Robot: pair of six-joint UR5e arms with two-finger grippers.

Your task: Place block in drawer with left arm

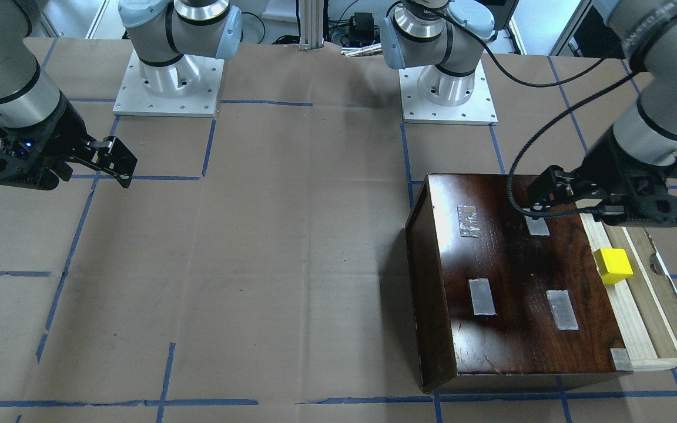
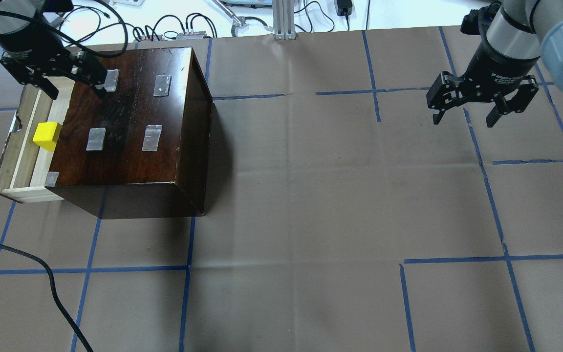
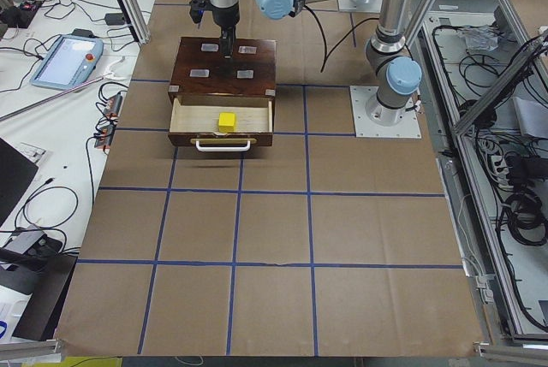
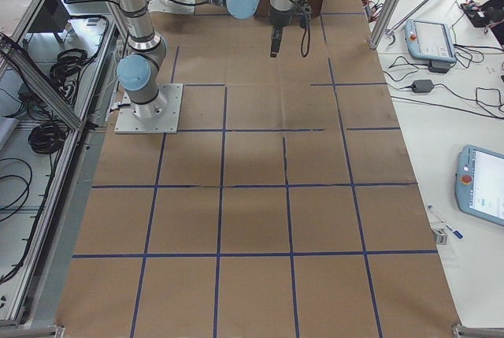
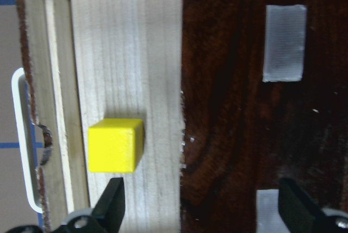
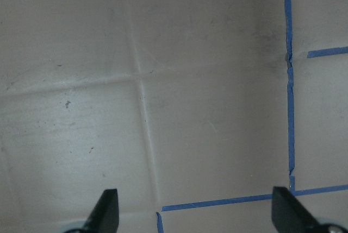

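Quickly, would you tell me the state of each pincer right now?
Left pincer: open, holding nothing.
Right pincer: open, holding nothing.

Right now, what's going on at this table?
The yellow block sits in the pulled-out drawer of the dark wooden box. The left gripper hangs open over the box's drawer side, holding nothing, so the placing looks done. The right gripper hovers open over the table, well off to the side.
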